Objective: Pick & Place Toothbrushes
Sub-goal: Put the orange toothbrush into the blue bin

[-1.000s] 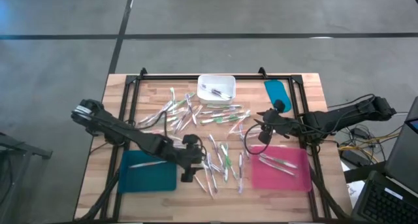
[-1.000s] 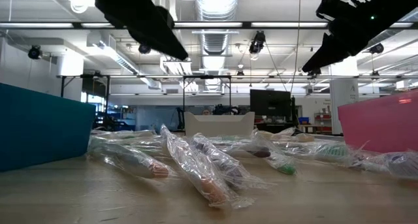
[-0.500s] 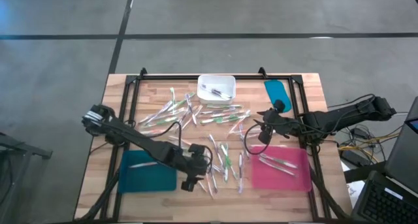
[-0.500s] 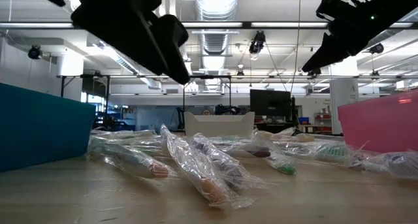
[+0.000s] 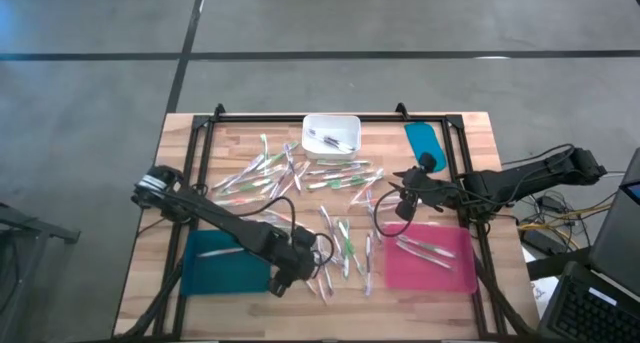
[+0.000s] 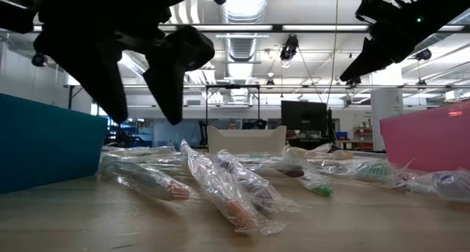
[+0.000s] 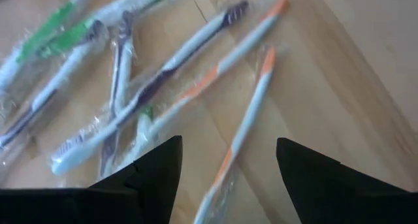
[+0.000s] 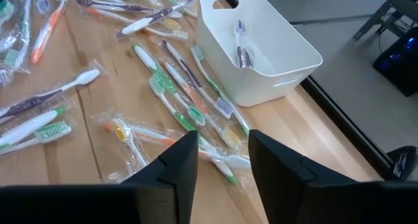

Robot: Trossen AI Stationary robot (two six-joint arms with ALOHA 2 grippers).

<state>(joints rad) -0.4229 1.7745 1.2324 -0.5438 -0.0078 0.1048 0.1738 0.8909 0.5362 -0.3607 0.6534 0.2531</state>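
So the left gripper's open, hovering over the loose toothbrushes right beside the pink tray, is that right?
Not quite. The open left gripper does hover over loose toothbrushes, but the tray beside it is the teal tray, as the high view shows. The pink tray lies on the other side of the table, by the right gripper.

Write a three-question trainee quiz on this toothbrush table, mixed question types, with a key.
1. True or false: the small white rectangular plastic bin is empty.
2. Which end effector hangs over the loose wrapped toothbrushes beside the flat teal rectangular tray? A left, B right.
3. Fill in: the flat pink rectangular tray lies on the table's ___ side in the high view.

Key: 1 false, it holds toothbrushes; 2 A; 3 right.
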